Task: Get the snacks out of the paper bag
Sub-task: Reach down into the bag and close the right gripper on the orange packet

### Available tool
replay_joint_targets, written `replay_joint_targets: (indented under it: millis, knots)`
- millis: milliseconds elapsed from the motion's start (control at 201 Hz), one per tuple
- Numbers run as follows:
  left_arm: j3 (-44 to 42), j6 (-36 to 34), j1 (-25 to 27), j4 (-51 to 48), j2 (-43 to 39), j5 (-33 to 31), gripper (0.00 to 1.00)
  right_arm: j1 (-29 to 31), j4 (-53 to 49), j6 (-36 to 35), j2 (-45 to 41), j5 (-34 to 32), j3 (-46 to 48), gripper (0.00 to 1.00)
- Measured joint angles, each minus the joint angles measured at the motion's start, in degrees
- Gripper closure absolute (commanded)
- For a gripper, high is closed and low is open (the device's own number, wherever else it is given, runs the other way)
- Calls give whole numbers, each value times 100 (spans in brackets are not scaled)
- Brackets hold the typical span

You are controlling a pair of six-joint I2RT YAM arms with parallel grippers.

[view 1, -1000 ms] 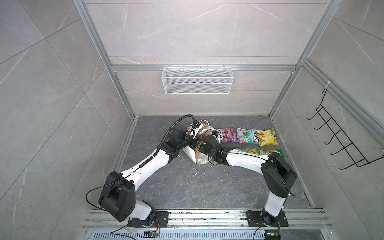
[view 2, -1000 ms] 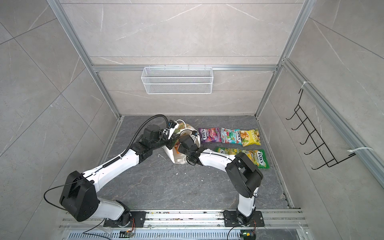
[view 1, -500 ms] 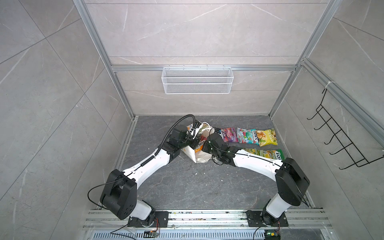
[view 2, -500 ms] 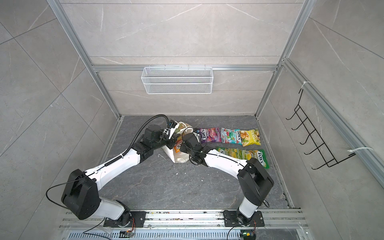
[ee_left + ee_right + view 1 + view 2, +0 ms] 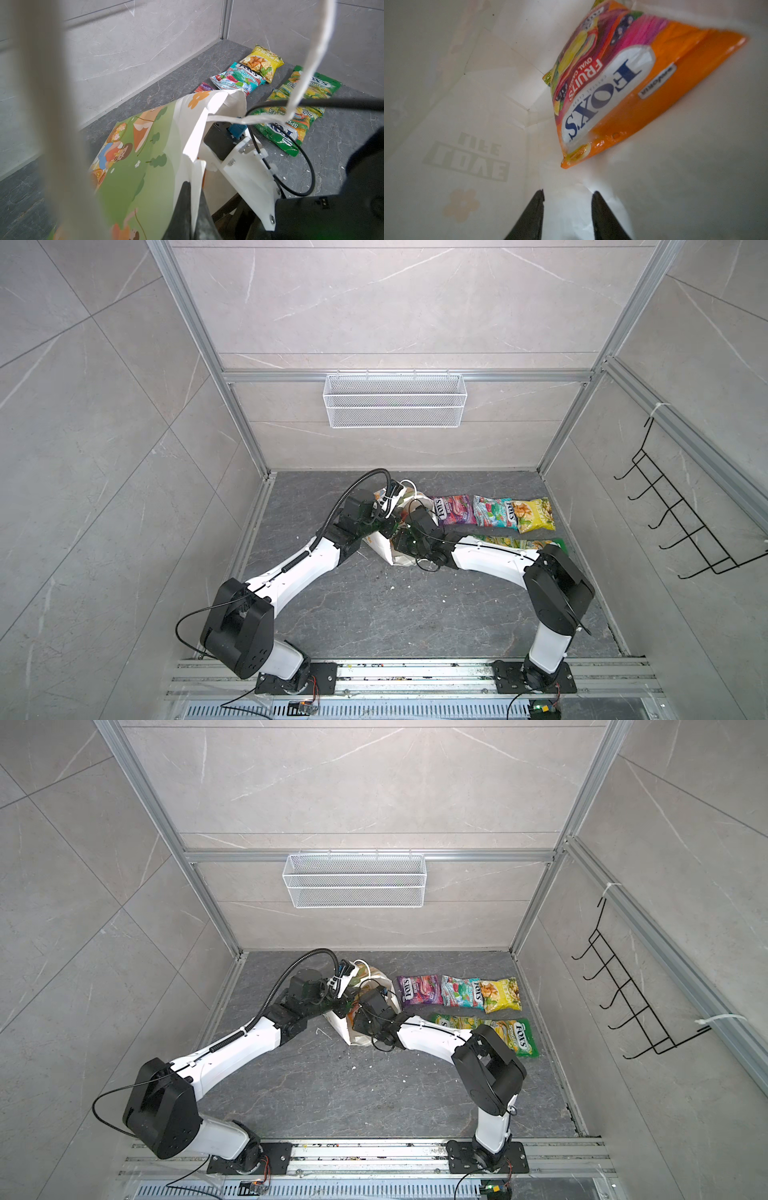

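Pale grey marbled walls (image 5: 395,302) are enclosing a dark grey counter (image 5: 374,614), with aluminium posts (image 5: 210,356) running up the corners. A white wire-mesh basket (image 5: 395,406) is hanging on the back wall; a black hook rack (image 5: 681,522) is hanging on a side wall.

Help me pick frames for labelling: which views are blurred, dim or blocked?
Right wrist view: dim inside the paper bag, the orange packet soft, glints on its seal. Left wrist view: a white cord handle, out of focus up close, blocks much of the picture; the laid-out snacks beyond are sharp. Both top views: evenly lit, sharp.
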State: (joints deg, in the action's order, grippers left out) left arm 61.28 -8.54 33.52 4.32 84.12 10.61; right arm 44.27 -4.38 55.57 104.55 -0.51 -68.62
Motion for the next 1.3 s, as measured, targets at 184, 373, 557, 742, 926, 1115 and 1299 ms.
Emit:
replay_joint_targets:
  millis: [184,373,557,742,926,1115,1299]
  knots:
    - [2,0,0,0,0,7,100,0,-7,470,101,142,-9,50]
    - [2,0,0,-24,0,26,100,-7,-13,855,439,92,-208,51]
    - [0,0,0,-85,0,26,100,-11,168,1244,566,-262,-264,53]
    - [0,0,0,-96,0,31,100,-11,702,1620,754,-691,-264,73]
    - [0,0,-2,-155,-2,15,100,-15,911,1812,1082,-964,-352,88]
    - [-11,0,-7,-177,-2,-11,100,-15,1045,1821,1215,-1049,-446,100]
    - [-13,0,-7,-164,-7,-28,100,-15,1145,1574,1115,-1134,-315,100]
